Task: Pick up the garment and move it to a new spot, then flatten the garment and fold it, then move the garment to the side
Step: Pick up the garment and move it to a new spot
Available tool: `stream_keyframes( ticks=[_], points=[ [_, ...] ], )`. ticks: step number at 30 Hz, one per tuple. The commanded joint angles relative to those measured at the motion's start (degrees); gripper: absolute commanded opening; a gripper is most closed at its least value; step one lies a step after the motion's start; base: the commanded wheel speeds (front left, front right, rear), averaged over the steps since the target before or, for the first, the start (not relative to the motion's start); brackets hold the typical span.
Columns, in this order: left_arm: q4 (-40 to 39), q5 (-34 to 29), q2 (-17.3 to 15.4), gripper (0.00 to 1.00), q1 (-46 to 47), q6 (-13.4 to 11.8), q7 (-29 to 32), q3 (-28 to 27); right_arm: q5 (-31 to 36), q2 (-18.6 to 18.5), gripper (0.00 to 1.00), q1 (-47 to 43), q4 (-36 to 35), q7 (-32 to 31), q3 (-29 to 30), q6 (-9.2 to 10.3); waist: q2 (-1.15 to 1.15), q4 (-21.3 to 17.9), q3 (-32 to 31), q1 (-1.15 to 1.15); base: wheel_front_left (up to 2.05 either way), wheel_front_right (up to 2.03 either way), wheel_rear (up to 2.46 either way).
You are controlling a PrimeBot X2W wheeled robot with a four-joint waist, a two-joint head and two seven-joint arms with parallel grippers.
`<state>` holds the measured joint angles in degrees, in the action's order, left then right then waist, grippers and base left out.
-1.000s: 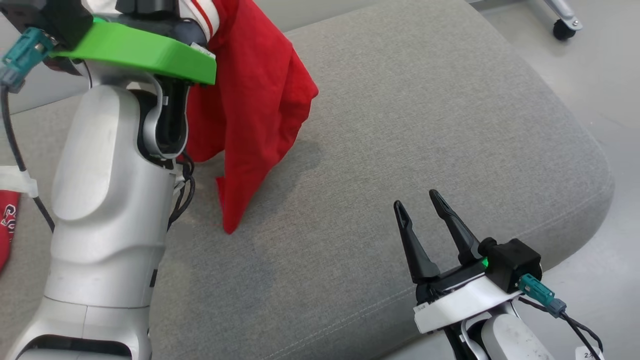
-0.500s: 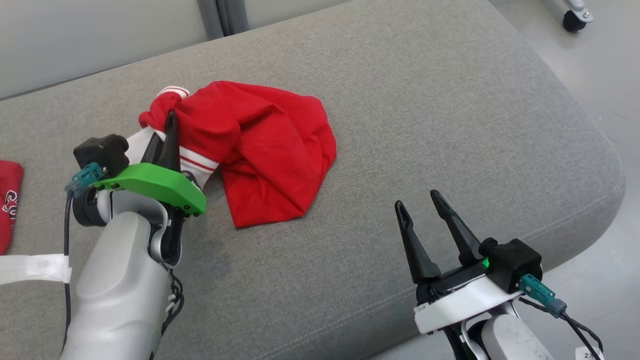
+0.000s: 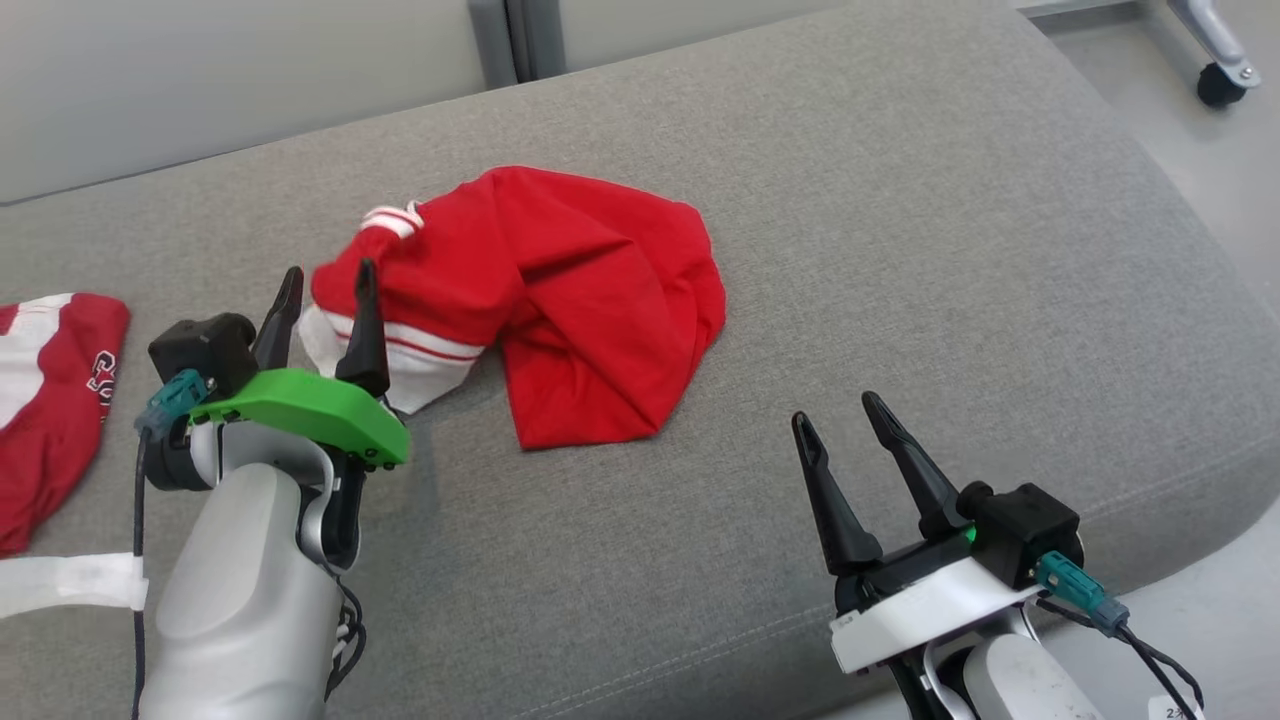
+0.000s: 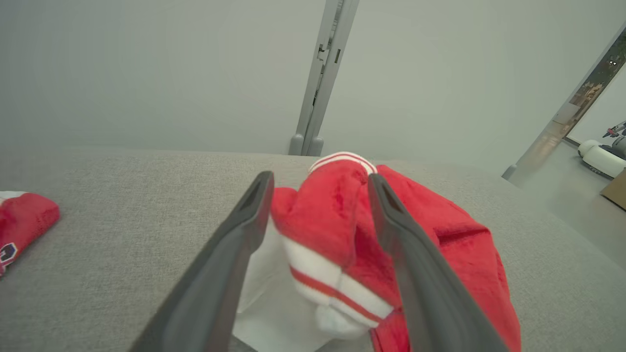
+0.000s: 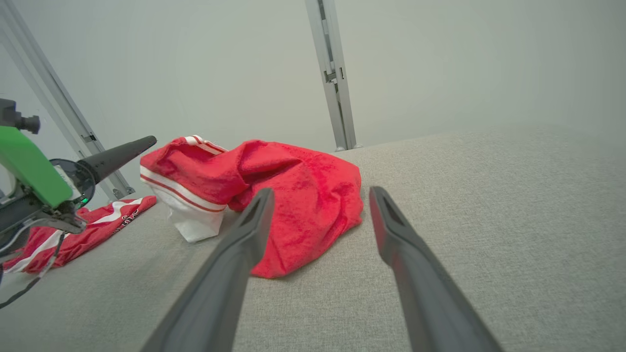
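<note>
Draw the left fingers (image 3: 364, 325) straight back, wide apart and pinching nothing, to come clear of the garment (image 3: 560, 290) without dragging it. Mind the white-banded edge (image 4: 357, 300) lying between and just under those fingers in the left wrist view; probably safest to lift a little before retreating. Find the garment heaped in a crumpled red mound on the grey bench (image 3: 900, 250), right at the tips of the left fingers and well ahead and to the left of the right fingers (image 3: 832, 495), likewise spread open and empty, hovering low over bare bench. For the flattening, likely best to bring both pairs of fingers in: pinch a single layer at two far-apart edges, pull outward and lay flat, rather than pressing on the heap. Start from the white-banded edge, the one border plainly readable.

Hard to make out: shirt or shorts, cannot tell from such a bundle. No seeing the corners tucked beneath the folds, nor the number of layers under the flap nearest the right fingers. Unclear too whether touching or just clearing the cloth at the inner left fingertip. On the outer side of the left fingers, a second red-and-white cloth (image 3: 50, 400), cut off by the picture's edge, its lettering too partial to read; keep clear of it.
</note>
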<state>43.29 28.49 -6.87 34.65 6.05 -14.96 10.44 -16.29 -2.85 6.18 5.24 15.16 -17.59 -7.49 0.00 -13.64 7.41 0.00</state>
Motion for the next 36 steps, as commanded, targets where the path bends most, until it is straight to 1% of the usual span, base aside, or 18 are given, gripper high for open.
stream_keyframes(
  ticks=[1, 6, 7, 10, 16, 20, 24, 28, 32, 36],
  points=[
    [-0.9, -1.0, 0.0, 1.0, -1.7, -0.1, -0.2, -0.6, -0.2, -0.1, 1.0, -0.4, 0.3, 0.1, 0.0, 0.0, 0.0, 2.3, -1.6, 0.0, 0.0, 0.0, 0.0],
    [-5.6, -3.6, -0.3, 1.0, -6.1, 0.0, -0.2, -2.5, 0.3, -0.1, 1.0, -0.4, 0.9, 0.1, 0.2, 0.0, 0.0, 4.8, -3.4, 0.0, 0.0, 0.0, 0.0],
    [-5.6, -3.6, -0.3, 1.0, -6.1, 0.0, -0.2, -2.5, 0.3, -0.1, 1.0, -0.4, 0.9, 0.1, 0.2, 0.0, 0.0, 4.8, -3.4, 0.0, 0.0, 0.0, 0.0],
    [-10.8, -5.4, -0.3, 1.0, -9.8, -0.2, -0.2, -4.7, 0.7, -0.1, 1.0, -1.0, 1.2, 0.1, 0.5, 0.0, 0.0, 6.1, -4.6, 0.0, 0.0, 0.0, 0.0],
    [-22.0, -9.7, 0.3, 1.0, -18.4, 0.2, -0.2, -8.9, 1.1, -0.1, 1.0, -1.6, 1.0, 0.1, 1.7, 0.0, 0.0, 7.9, -6.3, 0.0, 0.0, 0.0, 0.0],
    [-28.9, -12.4, 1.0, 1.0, -23.8, 0.5, -0.2, -11.1, 1.5, -0.1, 1.0, -2.0, 0.3, 0.1, 2.6, 0.0, 0.0, 8.6, -7.0, 0.0, 0.0, 0.0, 0.0],
    [-35.5, -16.6, 1.4, 1.0, -28.9, 0.6, -0.2, -13.2, 1.9, -0.1, 1.0, -2.4, -0.3, 0.1, 3.4, 0.0, 0.0, 8.8, -7.5, 0.0, 0.0, 0.0, 0.0],
    [-38.2, -18.8, 2.4, 1.0, -33.6, 0.2, -0.2, -15.0, 2.0, -0.1, 1.0, -3.3, -0.6, 0.1, 4.3, 0.0, 0.0, 8.9, -8.2, 0.0, 0.0, 0.0, 0.0],
    [-38.2, -20.4, 3.2, 1.0, -37.4, 0.0, -0.2, -15.5, 2.0, -0.1, 1.0, -4.7, -0.3, 0.1, 5.0, 0.0, 0.0, 8.9, -9.0, 0.0, 0.0, 0.0, 0.0],
    [-38.2, -20.7, 3.6, 1.0, -40.1, -0.1, -0.2, -15.4, 1.9, -0.1, 1.0, -6.0, 0.1, 0.1, 5.3, 0.0, 0.0, 9.0, -9.6, 0.0, 0.0, 0.0, 0.0]
  ],
)
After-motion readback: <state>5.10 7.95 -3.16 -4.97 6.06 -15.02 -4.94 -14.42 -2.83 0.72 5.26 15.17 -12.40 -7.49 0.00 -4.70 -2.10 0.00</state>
